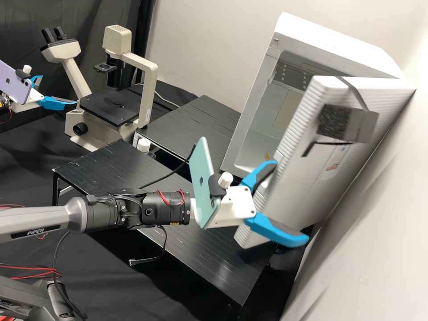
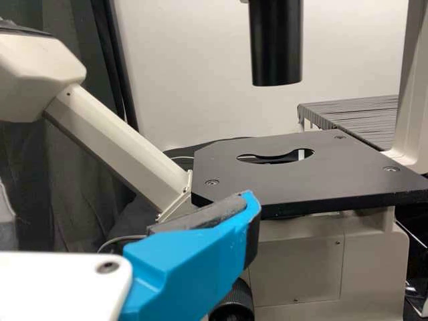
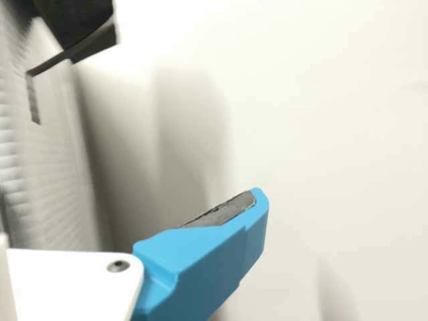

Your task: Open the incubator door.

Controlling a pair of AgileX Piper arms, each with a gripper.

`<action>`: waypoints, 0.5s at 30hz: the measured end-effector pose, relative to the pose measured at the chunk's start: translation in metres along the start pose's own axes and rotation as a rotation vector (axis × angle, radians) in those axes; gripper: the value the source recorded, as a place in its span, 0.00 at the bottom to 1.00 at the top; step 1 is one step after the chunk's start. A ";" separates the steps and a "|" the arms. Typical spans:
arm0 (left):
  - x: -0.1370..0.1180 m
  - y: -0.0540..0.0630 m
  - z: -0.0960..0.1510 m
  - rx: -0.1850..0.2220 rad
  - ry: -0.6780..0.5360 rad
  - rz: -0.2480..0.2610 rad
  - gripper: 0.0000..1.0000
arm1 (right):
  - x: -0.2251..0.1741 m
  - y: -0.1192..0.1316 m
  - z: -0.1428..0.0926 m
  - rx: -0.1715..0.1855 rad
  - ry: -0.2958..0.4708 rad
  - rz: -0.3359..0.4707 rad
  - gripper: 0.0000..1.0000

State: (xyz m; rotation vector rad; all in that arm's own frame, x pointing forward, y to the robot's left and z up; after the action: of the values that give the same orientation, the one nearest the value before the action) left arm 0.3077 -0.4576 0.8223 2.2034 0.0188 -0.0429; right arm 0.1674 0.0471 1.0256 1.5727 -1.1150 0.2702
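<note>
At ten o'clock the left gripper (image 1: 59, 90) hangs spread beside the microscope (image 1: 109, 109). Toward four, the right gripper (image 1: 292, 203), also spread, meets the free edge of the door (image 1: 312, 178), at three and well ajar. It looks rigid, bulky, easy-swinging; press that ribbed edge. The wall (image 1: 379, 249) limits travel.

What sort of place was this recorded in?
Most likely a laboratory: there is a microscope, a white incubator with its door standing open, and black-topped platforms between them.
</note>
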 end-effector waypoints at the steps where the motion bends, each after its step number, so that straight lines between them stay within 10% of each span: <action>1: 0.000 0.000 0.000 0.000 0.000 0.000 1.00 | 0.002 0.000 0.003 0.001 -0.022 0.026 1.00; 15: 0.000 0.000 0.000 0.000 0.000 0.000 1.00 | 0.004 -0.005 0.013 0.059 -0.037 0.053 1.00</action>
State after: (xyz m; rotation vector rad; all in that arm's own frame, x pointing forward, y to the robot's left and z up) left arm 0.3077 -0.4576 0.8223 2.2034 0.0188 -0.0429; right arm 0.1684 0.0333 1.0204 1.6072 -1.1883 0.3127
